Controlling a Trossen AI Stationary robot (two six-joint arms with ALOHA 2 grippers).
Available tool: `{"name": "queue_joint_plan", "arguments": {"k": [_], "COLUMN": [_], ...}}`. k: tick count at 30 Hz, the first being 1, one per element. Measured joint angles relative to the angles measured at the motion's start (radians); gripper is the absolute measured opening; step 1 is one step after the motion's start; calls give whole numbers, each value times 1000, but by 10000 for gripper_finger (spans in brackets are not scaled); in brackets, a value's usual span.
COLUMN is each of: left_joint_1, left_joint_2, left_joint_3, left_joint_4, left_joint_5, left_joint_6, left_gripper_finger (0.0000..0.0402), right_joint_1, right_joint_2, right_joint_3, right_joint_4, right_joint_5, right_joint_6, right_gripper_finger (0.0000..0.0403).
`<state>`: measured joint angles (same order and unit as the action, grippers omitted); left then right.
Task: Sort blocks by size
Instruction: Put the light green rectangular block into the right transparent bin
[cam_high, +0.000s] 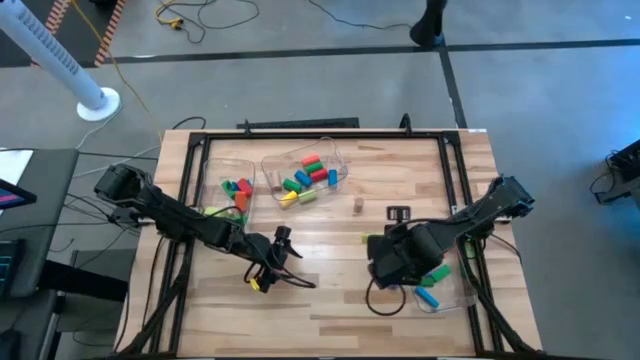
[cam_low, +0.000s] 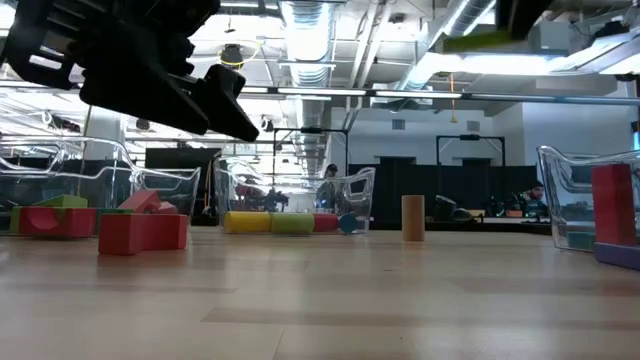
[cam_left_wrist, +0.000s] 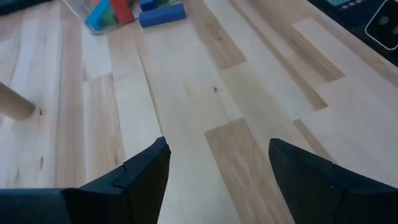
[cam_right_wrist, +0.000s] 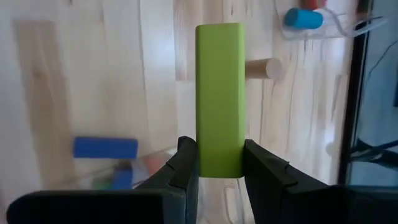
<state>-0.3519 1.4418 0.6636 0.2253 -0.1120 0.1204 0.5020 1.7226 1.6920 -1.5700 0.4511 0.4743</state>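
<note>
A long lime-green bar (cam_right_wrist: 219, 99) stands clamped at one end between the two fingers of the right tool (cam_right_wrist: 219, 165), lifted clear of the worktop (cam_high: 330, 270) so that most of its length juts free ahead of the jaws, a hold that seems chosen to let the piece be lowered into a container without the fingers fouling the wall. From above, that tool hovers at the worktop's right side, just beside a clear bin (cam_high: 440, 285) in which a blue cylinder (cam_high: 427, 297) already lies, which suggests the bar is bound for that bin. Other blocks are grouped by container along the far side: a middle bin (cam_high: 305, 172) holds a mix of coloured cylinders and bars, and a left-hand bin (cam_high: 232, 188) holds red, green and orange pieces. A plain wooden cylinder (cam_high: 358, 205) stands alone near the centre, apparently not yet sorted. The left tool (cam_left_wrist: 217, 180) waits low over bare boards at the front left, its fingers spread wide and gripping nothing, probably kept clear so the right arm can work.
</note>
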Motion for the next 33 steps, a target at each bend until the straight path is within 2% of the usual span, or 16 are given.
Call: {"name": "queue_joint_plan", "arguments": {"k": [16, 33], "left_joint_1": [6, 6], "left_joint_2": [-4, -4], "left_joint_3": [0, 0], "left_joint_4": [21, 31], "left_joint_5": [-2, -2], "left_joint_6": [16, 14], "left_gripper_finger": [267, 267], "right_joint_1": [154, 313], "right_joint_2": [-170, -386], "right_joint_3": [-27, -449], "right_joint_4": [-1, 12], "right_joint_5": [-2, -115], "right_joint_6": [279, 712], "right_gripper_finger": [123, 123]}}
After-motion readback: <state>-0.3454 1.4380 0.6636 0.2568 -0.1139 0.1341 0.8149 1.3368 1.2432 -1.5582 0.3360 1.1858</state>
